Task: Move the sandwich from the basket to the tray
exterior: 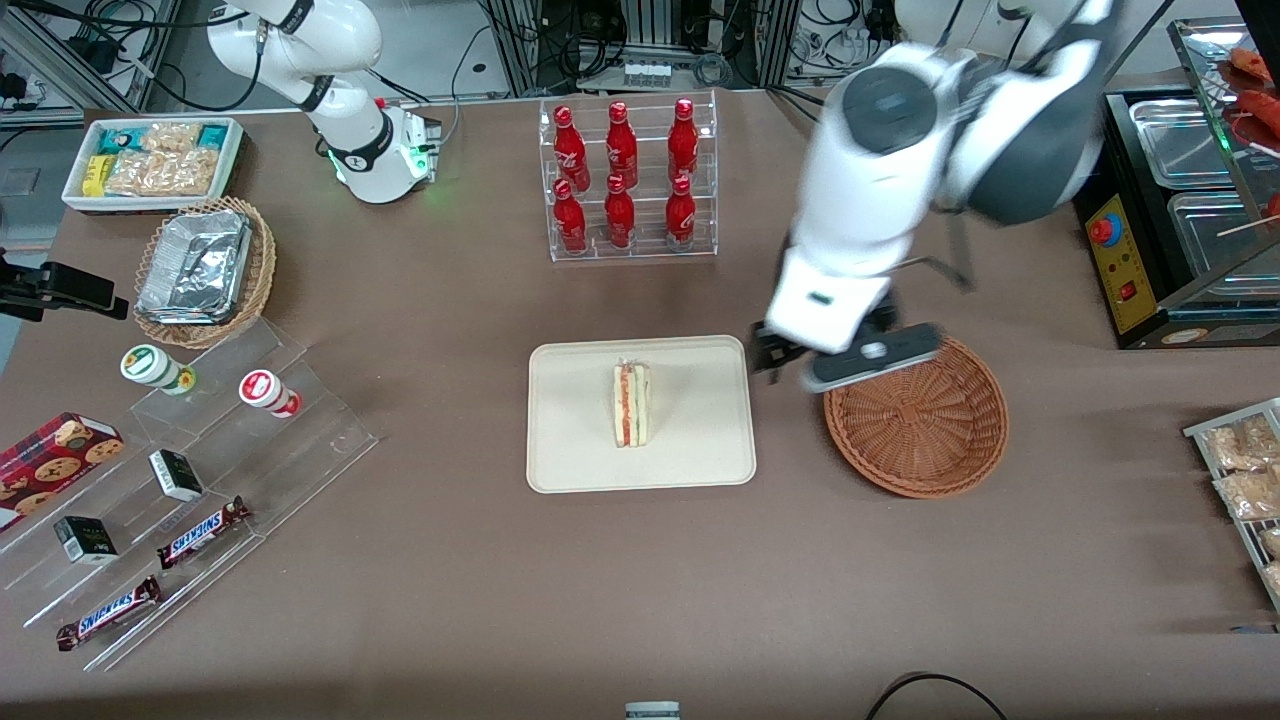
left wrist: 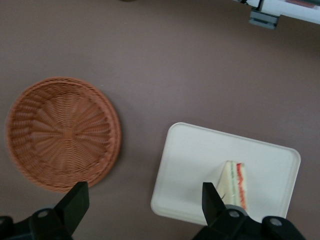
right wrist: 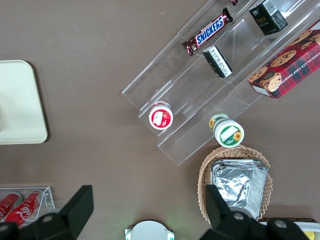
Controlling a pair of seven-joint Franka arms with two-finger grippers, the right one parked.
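The small triangular white-bread sandwich (exterior: pixel 631 404) with red, orange and green filling lies on the flat cream-coloured rectangular tray (exterior: pixel 570 455), near its middle. Beside the tray, toward the working arm's end of the brown surface (exterior: pixel 640 600), sits the round reddish-brown woven wicker basket (exterior: pixel 925 440), with nothing in it. The end effector (exterior: pixel 775 362) hangs above the gap between tray and basket, its 2 fingers (left wrist: pixel 75 202) spread apart and holding nothing.
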